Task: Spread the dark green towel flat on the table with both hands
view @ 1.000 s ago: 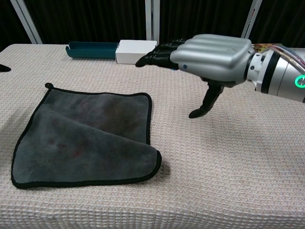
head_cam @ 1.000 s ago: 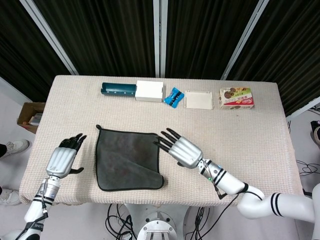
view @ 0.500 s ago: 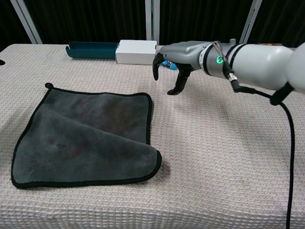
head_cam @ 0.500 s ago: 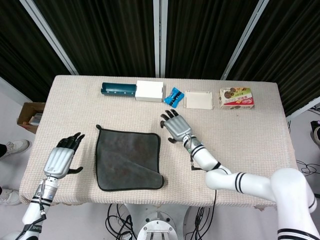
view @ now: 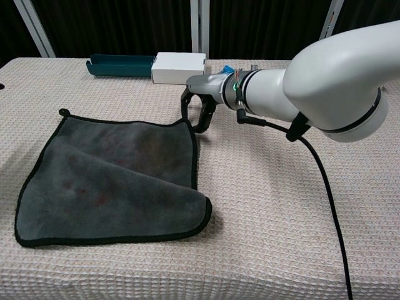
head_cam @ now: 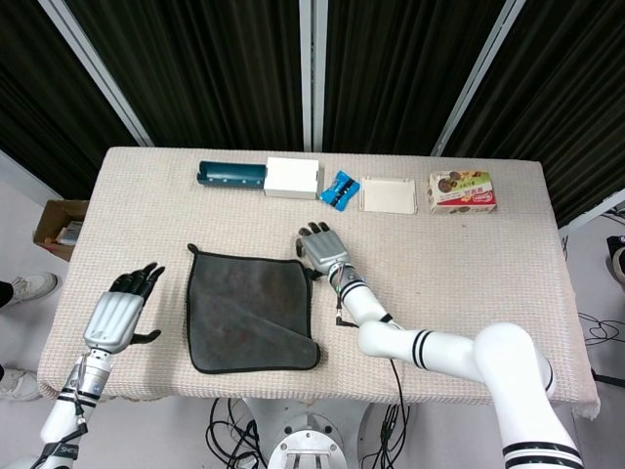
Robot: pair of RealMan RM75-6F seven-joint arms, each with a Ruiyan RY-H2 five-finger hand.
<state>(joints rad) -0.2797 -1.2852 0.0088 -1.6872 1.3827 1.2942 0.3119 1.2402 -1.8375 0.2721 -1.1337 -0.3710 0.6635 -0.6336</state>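
Step in hand looks like the approach to a grasp; right hand (head_cam: 319,247) sits at the far right corner of the dark green towel (head_cam: 249,311), fingers (view: 185,106) curled down at the hem; whether they pinch cloth or only touch it I cannot tell; left hand (head_cam: 119,312) hovers off the towel's left side, fingers spread, holding nothing; towel lies on the worktop (head_cam: 488,283) toward the near-left, near right corner folded over, so not flat; next move, my guess: right takes the hem, left comes in to pin or take the left edge, then pull the fold out rightward; near hem runs close to the worktop's front edge; open room to the right; boxes along the far edge (head_cam: 293,178) well apart.
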